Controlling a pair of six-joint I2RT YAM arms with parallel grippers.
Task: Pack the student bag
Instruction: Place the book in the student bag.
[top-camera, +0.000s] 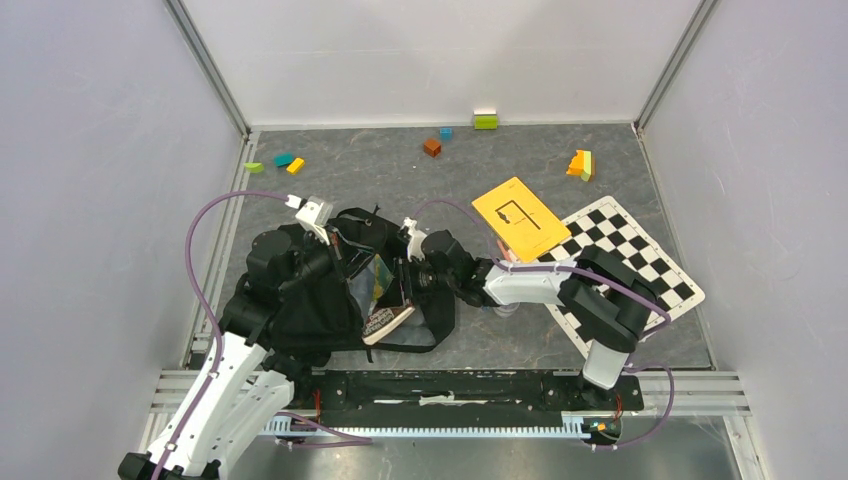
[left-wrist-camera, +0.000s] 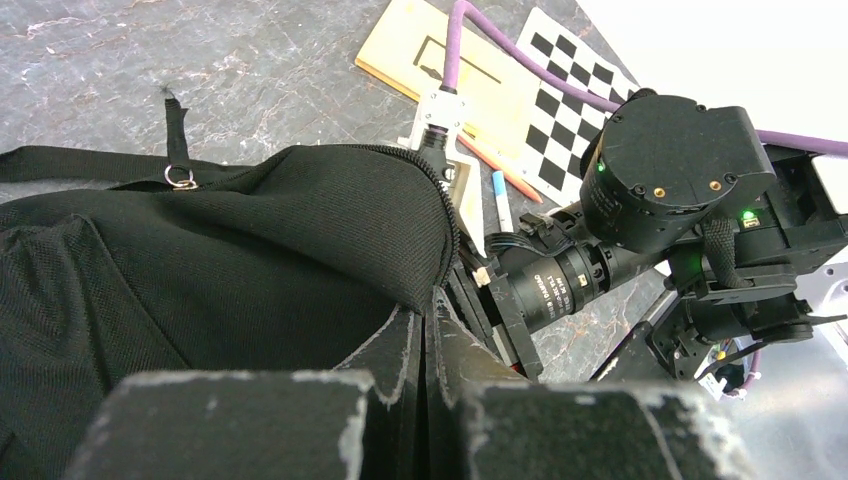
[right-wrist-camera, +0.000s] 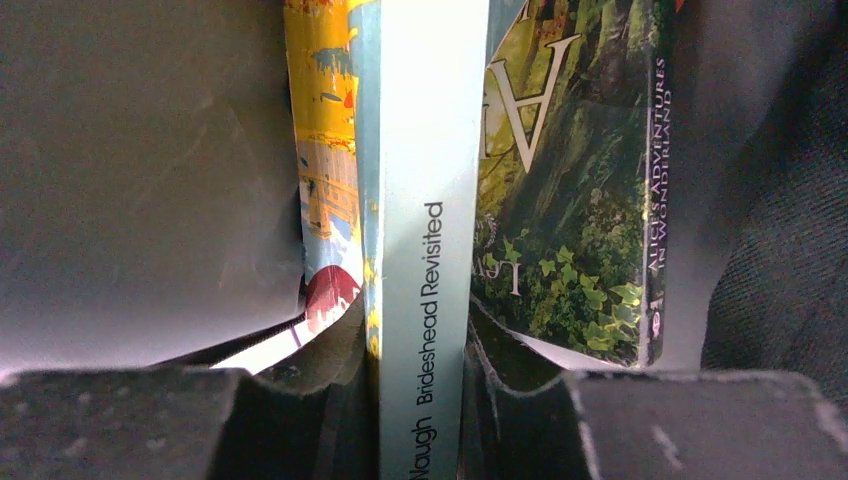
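Observation:
The student bag (top-camera: 310, 300) lies on the left middle of the table, its opening facing right. My left gripper (top-camera: 345, 262) is shut on the bag's black fabric rim (left-wrist-camera: 440, 290) and holds the opening up. My right gripper (top-camera: 405, 280) is at the bag's mouth, shut on a pale blue book (right-wrist-camera: 420, 250) by its spine. A green book (right-wrist-camera: 570, 200) stands beside it, inside the bag's grey lining (right-wrist-camera: 130, 170). The books (top-camera: 385, 305) show through the opening in the top view.
A yellow board (top-camera: 520, 218) and a checkered board (top-camera: 625, 260) lie to the right. A white marker (left-wrist-camera: 500, 200) and an orange pencil (left-wrist-camera: 510, 172) lie by them. Coloured blocks (top-camera: 432, 147) are scattered along the back wall.

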